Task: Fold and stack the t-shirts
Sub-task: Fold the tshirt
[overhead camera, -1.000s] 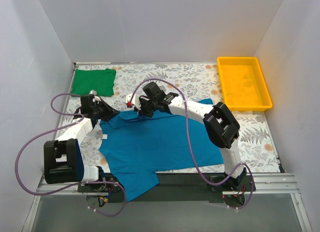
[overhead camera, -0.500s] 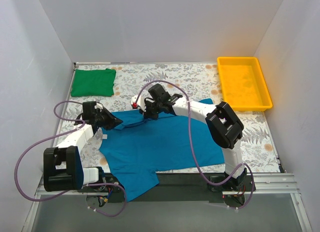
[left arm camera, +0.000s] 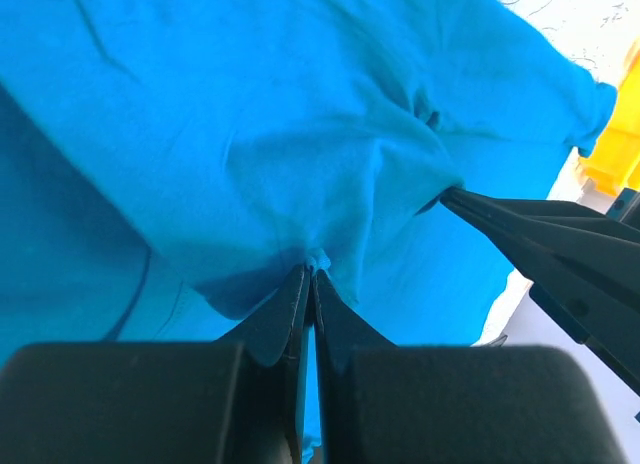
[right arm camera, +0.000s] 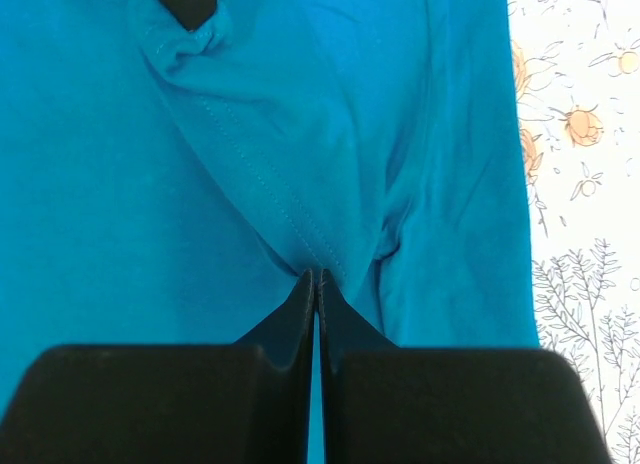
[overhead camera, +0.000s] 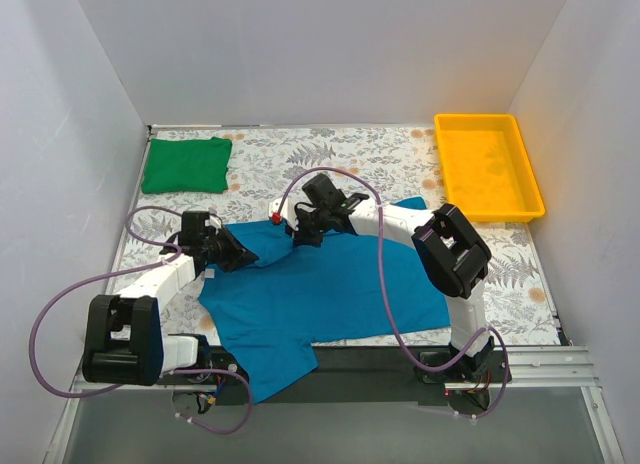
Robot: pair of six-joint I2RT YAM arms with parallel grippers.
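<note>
The teal-blue t-shirt (overhead camera: 330,284) lies spread on the table in front of the arms, one sleeve hanging over the near edge. My left gripper (overhead camera: 243,258) is shut on a small pinch of its fabric (left arm camera: 316,256) at the shirt's far-left part. My right gripper (overhead camera: 298,238) is shut on a stitched hem (right arm camera: 322,252) a little to the right of it. The fold of blue cloth between the two grips is lifted and bunched. The bright green t-shirt (overhead camera: 186,165) lies folded at the back left corner, apart from both grippers.
A yellow plastic tray (overhead camera: 487,167) stands at the back right. A floral tablecloth (overhead camera: 380,154) covers the table, which has white walls on three sides. Purple cables loop off both arms. In the left wrist view the right gripper's black fingers (left arm camera: 520,229) show close by.
Both grippers have moved toward the near side and slightly right, drawing the blue shirt's far-left edge with them over its body. The green shirt has not moved.
</note>
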